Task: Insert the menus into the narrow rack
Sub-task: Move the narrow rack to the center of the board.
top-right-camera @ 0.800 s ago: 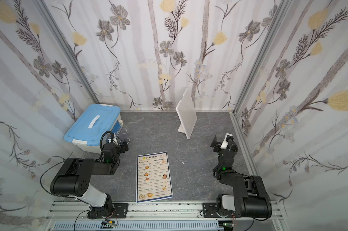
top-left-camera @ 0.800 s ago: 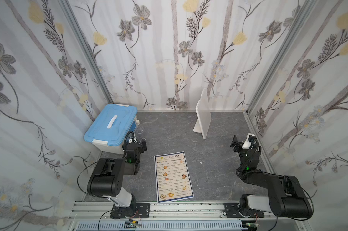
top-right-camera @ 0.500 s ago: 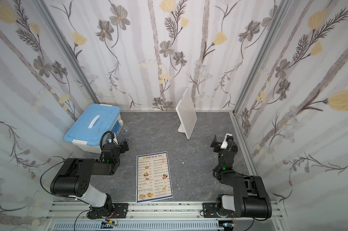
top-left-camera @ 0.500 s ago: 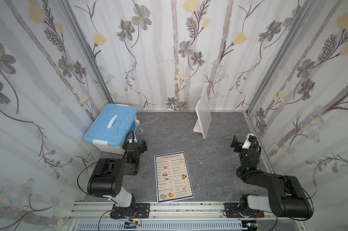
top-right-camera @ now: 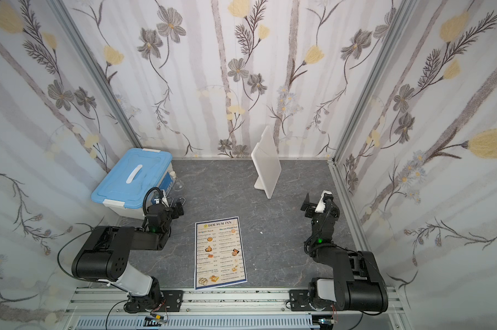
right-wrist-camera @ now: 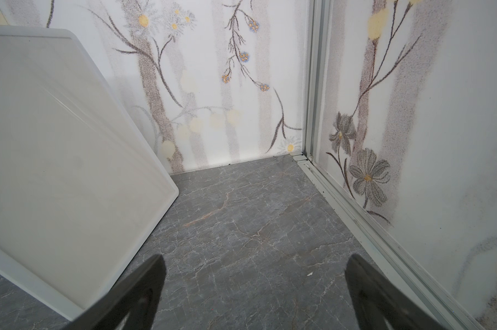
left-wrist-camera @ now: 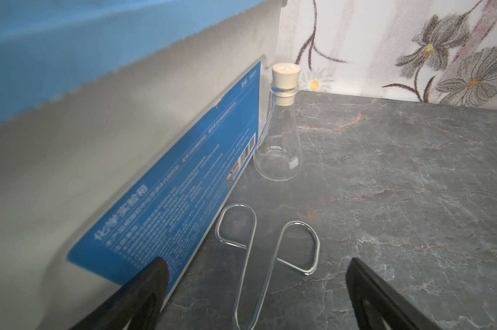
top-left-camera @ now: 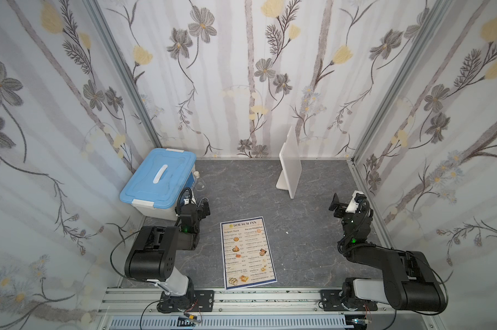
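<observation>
The menu (top-left-camera: 247, 253) lies flat on the grey worktop (top-left-camera: 241, 194) near the front edge, between the two arms, touched by neither. The narrow rack (top-left-camera: 291, 164) stands upright toward the back wall, well apart from the menu and nearer the right arm. The left hand (left-wrist-camera: 256, 268) has its jaws spread wide and holds nothing. It sits beside the blue-lidded storage box (top-left-camera: 158, 177). Ahead of it, a corked glass flask (left-wrist-camera: 280, 143) stands just beside the box, and what looks like a pair of wire tongs (left-wrist-camera: 248, 248) lies on the worktop. The right hand (right-wrist-camera: 253, 268) is likewise spread and empty, near the rack.
</observation>
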